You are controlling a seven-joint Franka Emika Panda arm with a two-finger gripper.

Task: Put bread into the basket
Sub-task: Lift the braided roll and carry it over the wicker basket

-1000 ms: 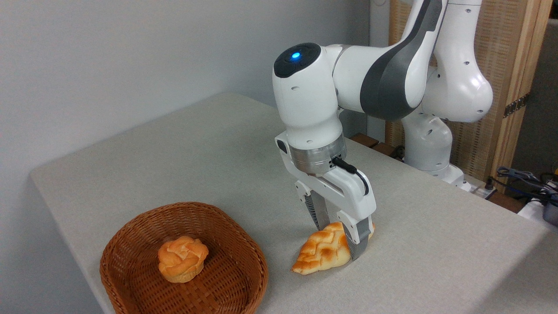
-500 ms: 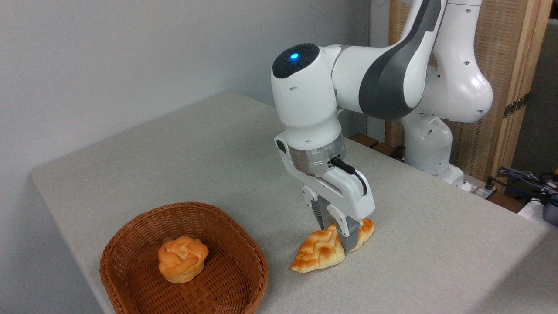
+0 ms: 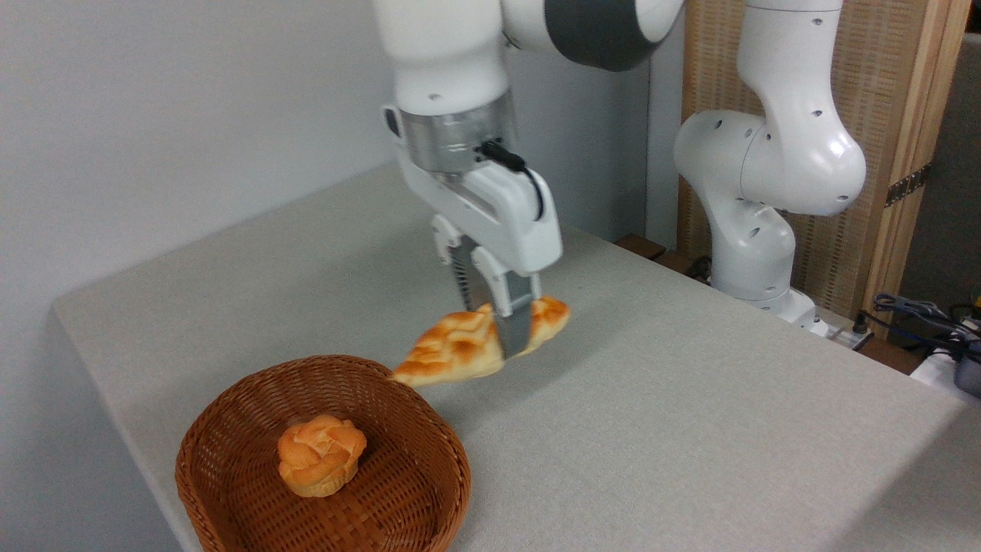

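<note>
The bread [image 3: 452, 349], a braided golden loaf with pointed ends, hangs in the air above the table, tilted with its left tip lowest. My gripper [image 3: 498, 337] is shut on it near its right half, fingers pointing down. The loaf's left tip hovers just over the far right rim of the basket [image 3: 230, 406], a shallow brown wicker one at the front left of the table. Motion blur softens the loaf.
A small round knotted orange bun [image 3: 320, 454] lies in the middle of the basket. The grey table [image 3: 690, 414] spreads to the right. The arm's white base [image 3: 755, 253] stands at the back right, with cables [image 3: 927, 318] beyond the table edge.
The gripper closed on the loaf, lifted it off the table and carried it up and to the left, toward the basket. The bun and basket have stayed put.
</note>
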